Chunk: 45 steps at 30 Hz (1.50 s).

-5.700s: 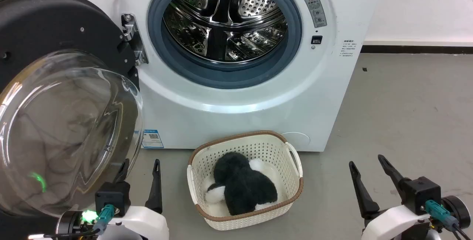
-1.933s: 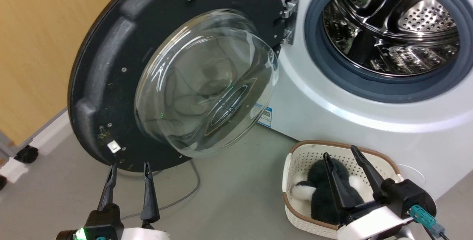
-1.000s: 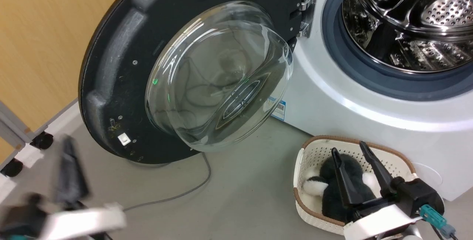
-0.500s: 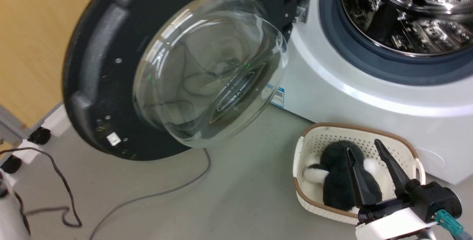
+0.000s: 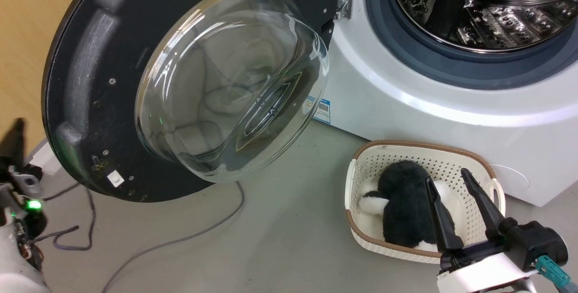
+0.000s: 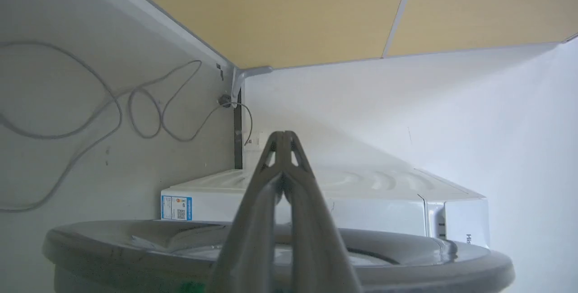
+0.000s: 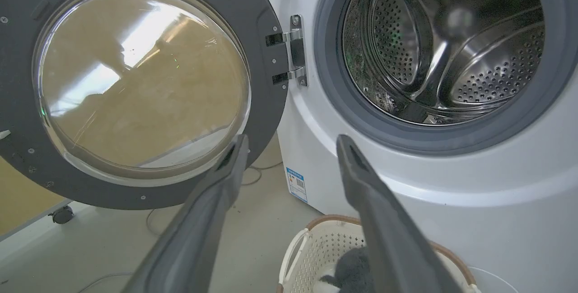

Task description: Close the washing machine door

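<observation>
1. Grey floor [image 5: 293, 239] underfoot, tan wall [image 5: 22, 35] off to the left, and a loose cable [image 5: 180, 240] snakes across the concrete.
2. Over on the right stands the white washing machine [image 5: 397, 112], with its grey gasket [image 5: 406, 65] ringing a shiny perforated drum [image 5: 474, 8], mouth wide open to us.
3. And look at the door [image 5: 86, 81]: it is swung fully out on its metal hinge [image 7: 295, 51] at the washer's left side, inner face turned toward the head camera.
4. Its glass bowl [image 5: 226, 81] bulges out from the black rim, well clear of the drum opening.
5. Low on the washer's front corner, just behind the bowl's edge, sits a small blue sticker [image 5: 321, 110].
6. On the floor just in front of the machine is a cream perforated basket [image 5: 361, 180], and a black-and-white plush toy [image 5: 402, 207] is curled inside it.
7. Right gripper [image 5: 446, 175] now: fingers spread wide with nothing between them, and in the head view they lie across the basket.
8. From its own wrist camera, those fingers frame the washer's front below the hinge.
9. Left gripper [image 6: 283, 137]: fingers pressed together tip to tip, empty.
10. Its wrist view has them rising across the door's outer rim, with the washer's white side beyond; contact with the door, I cannot tell.
11. In the head view that arm is a dark blur at the lower-left edge, just beside the door's far rim, with a green light [image 5: 31, 204] glowing on it.
</observation>
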Available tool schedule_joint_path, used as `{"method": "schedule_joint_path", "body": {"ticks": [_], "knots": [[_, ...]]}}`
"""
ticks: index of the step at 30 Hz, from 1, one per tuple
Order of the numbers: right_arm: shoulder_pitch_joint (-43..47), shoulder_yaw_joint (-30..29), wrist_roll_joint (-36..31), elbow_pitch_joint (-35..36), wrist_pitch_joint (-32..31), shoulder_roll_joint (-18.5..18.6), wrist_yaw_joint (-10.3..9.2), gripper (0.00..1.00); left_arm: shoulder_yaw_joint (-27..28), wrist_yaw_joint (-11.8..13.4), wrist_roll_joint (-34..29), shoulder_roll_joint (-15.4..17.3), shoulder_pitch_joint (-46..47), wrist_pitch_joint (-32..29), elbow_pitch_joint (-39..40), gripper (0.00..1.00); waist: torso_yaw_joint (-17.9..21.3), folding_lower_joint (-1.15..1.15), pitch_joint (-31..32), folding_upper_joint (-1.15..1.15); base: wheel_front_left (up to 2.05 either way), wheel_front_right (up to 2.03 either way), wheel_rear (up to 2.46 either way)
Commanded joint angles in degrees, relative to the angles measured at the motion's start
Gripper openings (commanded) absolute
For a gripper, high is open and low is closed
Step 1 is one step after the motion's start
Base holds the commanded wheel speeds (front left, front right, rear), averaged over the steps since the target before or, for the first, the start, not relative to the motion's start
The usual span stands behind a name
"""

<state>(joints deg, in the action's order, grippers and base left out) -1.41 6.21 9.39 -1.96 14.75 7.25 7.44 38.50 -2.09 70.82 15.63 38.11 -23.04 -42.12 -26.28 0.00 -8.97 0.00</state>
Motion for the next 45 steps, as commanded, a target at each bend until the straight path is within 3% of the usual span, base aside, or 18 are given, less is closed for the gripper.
{"method": "schedule_joint_path", "body": {"ticks": [1, 7, 17, 27, 33, 38, 45], "knots": [[-0.2, 0.1, 0.6, 0.1, 0.2, 0.1, 0.05, 1.00, -0.7, -0.8, 0.2, 0.1, 0.2, -1.7, -0.3, 0.00, 0.1, 0.00, 0.1, 0.00, 0.00, 0.00, 0.00], [0.1, 0.4, 1.1, -0.7, 0.2, 0.1, 0.05, 1.00, -4.6, -3.6, 0.8, -0.8, -2.8, -10.5, 0.5, 0.00, 0.5, 0.00, 1.3, 0.00, 0.00, 0.00, 0.00], [1.4, -0.2, 1.3, -1.9, 0.2, -1.9, 0.05, 1.00, -8.3, -5.0, 6.4, -4.3, -10.6, -27.0, 10.0, 0.00, 1.1, 0.00, 5.9, 0.00, 0.00, 0.00, 0.00], [3.4, -1.6, 1.2, -2.4, 0.2, -3.6, 0.05, 1.00, -15.8, -0.6, 7.4, -10.8, -22.7, -38.2, 28.7, 0.00, 2.8, 0.00, 8.9, 0.00, 0.00, 0.00, 0.00], [3.4, -3.1, 0.7, -2.5, 0.2, -4.0, 0.05, 1.00, -23.2, 2.7, 10.5, -12.6, -31.3, -38.9, 39.2, 0.00, 5.9, 0.00, 8.8, 0.00, 0.00, 0.00, 0.00], [3.6, -3.8, 0.3, -2.5, 0.2, -4.1, 0.05, 1.00, -32.0, 4.9, 17.6, -12.7, -36.6, -33.3, 43.7, 0.00, 9.2, 0.00, 8.4, 0.00, 0.00, 0.00, 0.00], [2.4, -3.6, -0.2, -2.4, 0.2, -4.1, 0.05, 1.00, -40.8, 3.9, 23.4, -12.7, -37.2, -24.2, 43.7, 0.00, 16.0, 0.00, 6.4, 0.00, 0.00, 0.00, 0.00]]}}
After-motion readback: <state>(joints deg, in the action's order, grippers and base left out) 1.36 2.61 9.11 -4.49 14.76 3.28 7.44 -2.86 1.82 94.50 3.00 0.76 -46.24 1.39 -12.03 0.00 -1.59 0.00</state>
